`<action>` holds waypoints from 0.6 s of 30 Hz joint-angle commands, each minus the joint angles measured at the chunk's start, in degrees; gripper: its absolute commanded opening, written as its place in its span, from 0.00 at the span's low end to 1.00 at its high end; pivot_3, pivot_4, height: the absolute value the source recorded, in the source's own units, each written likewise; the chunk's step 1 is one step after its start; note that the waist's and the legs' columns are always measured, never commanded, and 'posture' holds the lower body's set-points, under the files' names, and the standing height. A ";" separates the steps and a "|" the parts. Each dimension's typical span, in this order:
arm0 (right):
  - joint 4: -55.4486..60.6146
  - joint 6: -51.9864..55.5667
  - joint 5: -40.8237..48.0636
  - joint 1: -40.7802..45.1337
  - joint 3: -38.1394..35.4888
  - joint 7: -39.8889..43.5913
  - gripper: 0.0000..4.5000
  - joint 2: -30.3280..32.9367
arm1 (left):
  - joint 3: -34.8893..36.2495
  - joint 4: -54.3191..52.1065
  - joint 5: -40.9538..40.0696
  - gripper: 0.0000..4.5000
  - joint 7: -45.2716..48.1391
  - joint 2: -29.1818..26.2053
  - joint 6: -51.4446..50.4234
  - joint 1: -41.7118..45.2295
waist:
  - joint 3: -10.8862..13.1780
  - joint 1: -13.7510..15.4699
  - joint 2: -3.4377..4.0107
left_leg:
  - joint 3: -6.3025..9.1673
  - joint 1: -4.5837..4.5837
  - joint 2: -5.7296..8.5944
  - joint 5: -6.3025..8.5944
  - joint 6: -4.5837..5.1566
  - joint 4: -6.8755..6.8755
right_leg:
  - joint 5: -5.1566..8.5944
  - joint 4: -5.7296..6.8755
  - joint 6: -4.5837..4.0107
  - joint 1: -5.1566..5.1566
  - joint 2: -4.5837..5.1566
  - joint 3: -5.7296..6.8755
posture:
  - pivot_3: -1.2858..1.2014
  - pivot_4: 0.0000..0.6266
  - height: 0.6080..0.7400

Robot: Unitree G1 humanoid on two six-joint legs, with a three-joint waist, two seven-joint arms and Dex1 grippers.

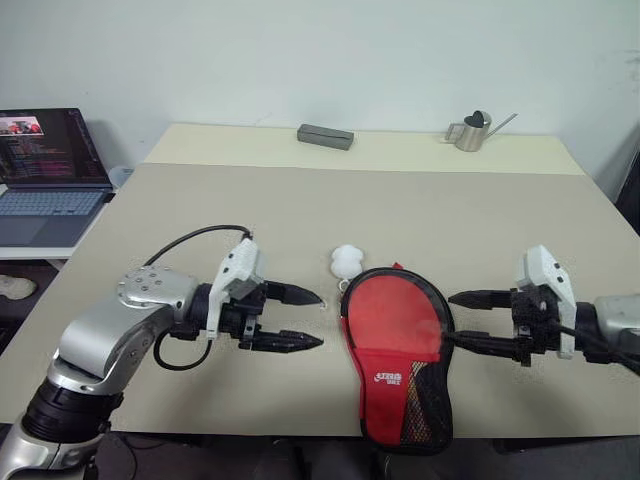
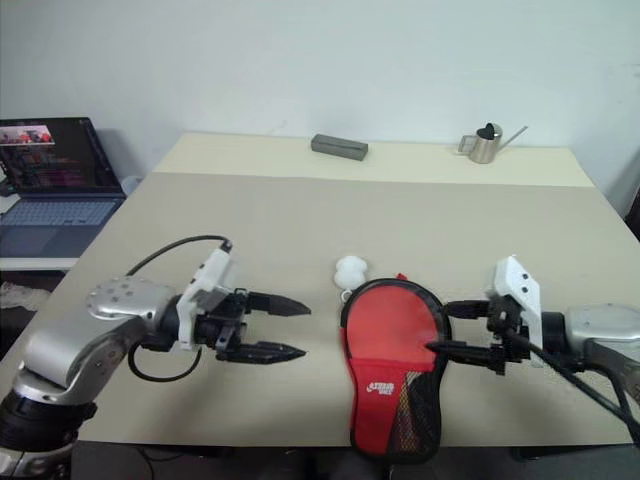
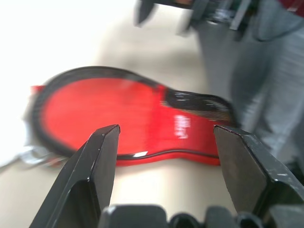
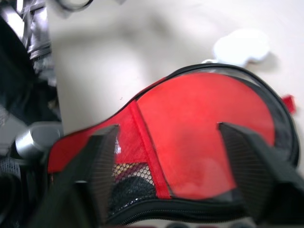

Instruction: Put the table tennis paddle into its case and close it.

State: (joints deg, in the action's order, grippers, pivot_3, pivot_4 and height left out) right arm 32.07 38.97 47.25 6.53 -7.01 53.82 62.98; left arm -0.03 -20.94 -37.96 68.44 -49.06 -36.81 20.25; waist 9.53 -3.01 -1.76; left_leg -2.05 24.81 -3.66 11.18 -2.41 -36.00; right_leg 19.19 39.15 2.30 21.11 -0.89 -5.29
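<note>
A: Status? Case point(image 1: 398, 352) lies flat on the desk point(image 1: 200, 200), red logo side up, round end away from the robot, mesh pocket end at the near edge. White plush charm point(image 1: 346, 261) sits just beside its round end.

B: Paddle?

A: No separate paddle out on the desk. Case looks filled out and flat, so my guess is it's inside. Can't confirm the handle.

B: Tools?

A: Left tool point(image 1: 300, 318) is wide open, holding nothing, hovering left of the case and pointing at it. Right tool point(image 1: 478, 321) is also spread open, nothing in it, fingertips just beside the case's right edge. Can't tell if they touch the fabric.

B: So which step?

A: Judging it as the closing stage. Black zip edge runs round the rim; whether it's fully zipped I can't tell.

B: Next move?

A: If the zip's unfinished, one tool must pin the case down while the other finds the small pull and runs it round the curve. Soft fabric could slide or bunch.
</note>
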 commanded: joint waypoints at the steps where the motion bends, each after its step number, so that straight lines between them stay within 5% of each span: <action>1: -0.93 -4.37 -5.44 3.46 2.70 3.30 0.99 -0.43 | 2.85 0.38 1.11 0.76 -1.38 -0.87 1.65 -0.93 | 0.00 0.02 0.00 | -0.01 0.00 0.00 0.00 0.00 0.00 | 0.00 0.00 0.00 0.00 0.00 0.00 | 0.52 0.24 1.00; 11: -7.32 -5.79 -10.79 10.17 8.22 4.29 0.99 -7.97 | 10.12 3.84 5.83 0.76 -2.97 -6.68 4.96 -6.15 | 0.01 0.08 -0.01 | -0.01 -0.01 -0.03 0.00 0.00 0.01 | -0.01 0.04 -0.02 0.02 0.04 0.01 | 0.52 0.24 1.00; 18: -13.58 -5.55 -14.93 15.07 11.81 1.41 0.99 -16.06 | 11.37 8.14 7.49 0.76 -7.15 -5.12 5.47 -3.86 | 0.02 0.23 -0.01 | -0.01 -0.01 -0.02 0.00 0.00 -0.01 | -0.02 0.06 -0.03 0.02 0.10 0.06 | 0.52 0.24 1.00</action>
State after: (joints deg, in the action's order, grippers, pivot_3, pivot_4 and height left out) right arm 19.06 34.92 33.74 20.68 4.48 56.04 47.89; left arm 9.44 -13.01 -30.86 62.76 -54.57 -32.06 14.96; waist 9.55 -2.78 -1.76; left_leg -2.05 24.80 -3.69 11.18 -2.41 -36.01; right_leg 19.17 39.23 2.27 21.14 -0.79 -5.22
